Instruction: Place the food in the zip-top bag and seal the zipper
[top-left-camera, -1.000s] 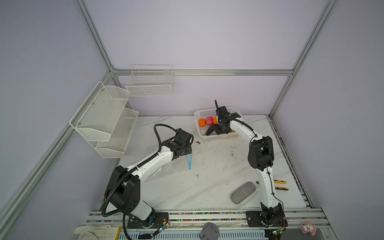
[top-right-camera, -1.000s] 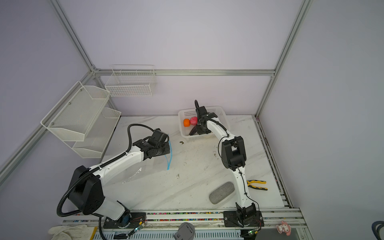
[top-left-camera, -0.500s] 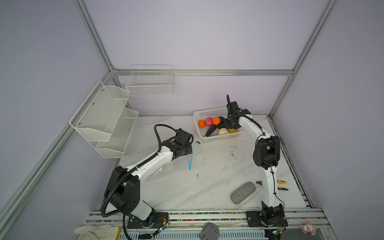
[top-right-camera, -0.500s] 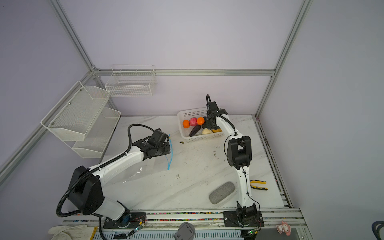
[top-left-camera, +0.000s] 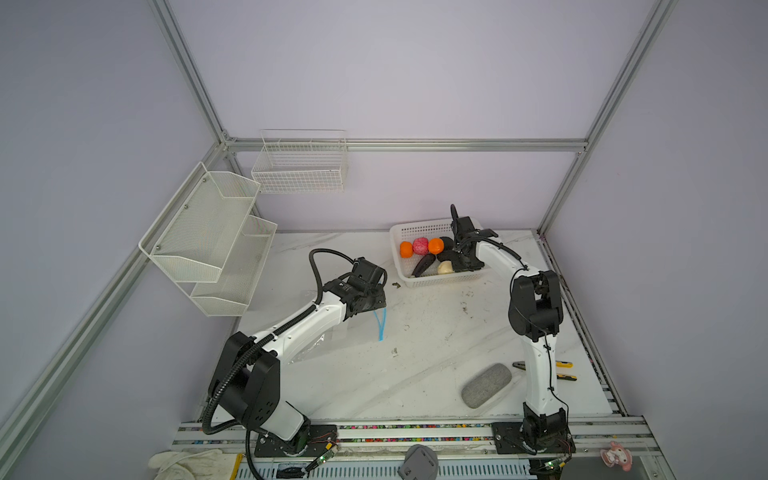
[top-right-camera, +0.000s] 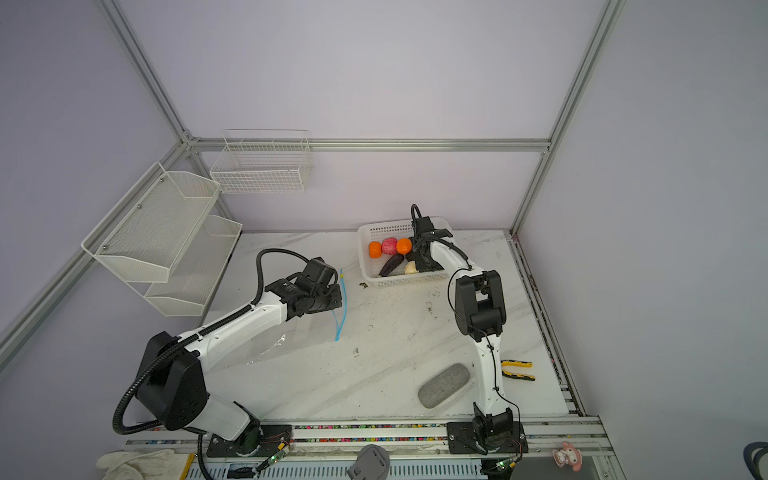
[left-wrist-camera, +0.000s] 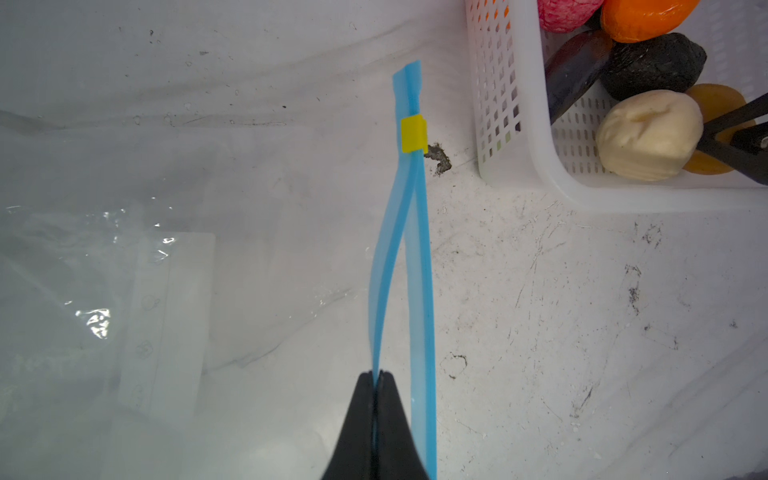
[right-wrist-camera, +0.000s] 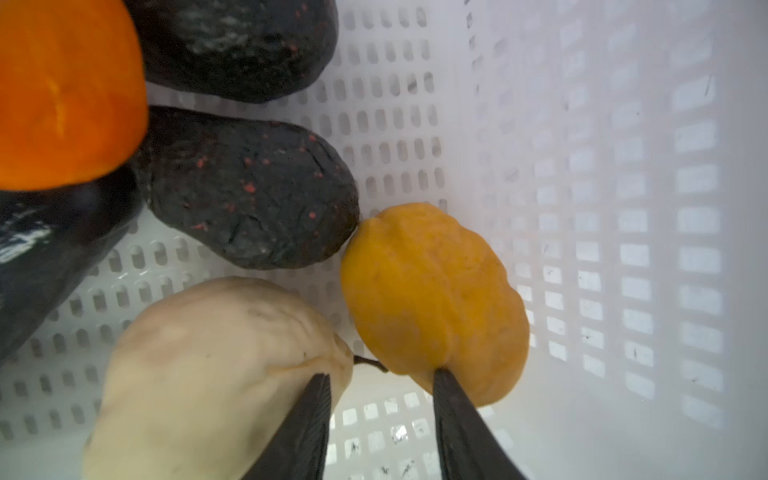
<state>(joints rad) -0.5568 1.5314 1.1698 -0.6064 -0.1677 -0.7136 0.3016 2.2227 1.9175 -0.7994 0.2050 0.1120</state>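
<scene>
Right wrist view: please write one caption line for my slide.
Open right gripper inside the white basket, tips at the gap between the cream food and the yellow-brown food.

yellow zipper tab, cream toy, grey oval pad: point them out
yellow zipper tab (left-wrist-camera: 414, 134): left wrist view, tab's middle
cream toy (left-wrist-camera: 648, 135): left wrist view, rounded front
grey oval pad (top-left-camera: 485, 385): in a top view, its centre

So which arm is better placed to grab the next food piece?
Right: the right gripper is inside the basket, jaws open at the cream piece and yellow-brown piece; the left gripper is shut on the zipper.
</scene>
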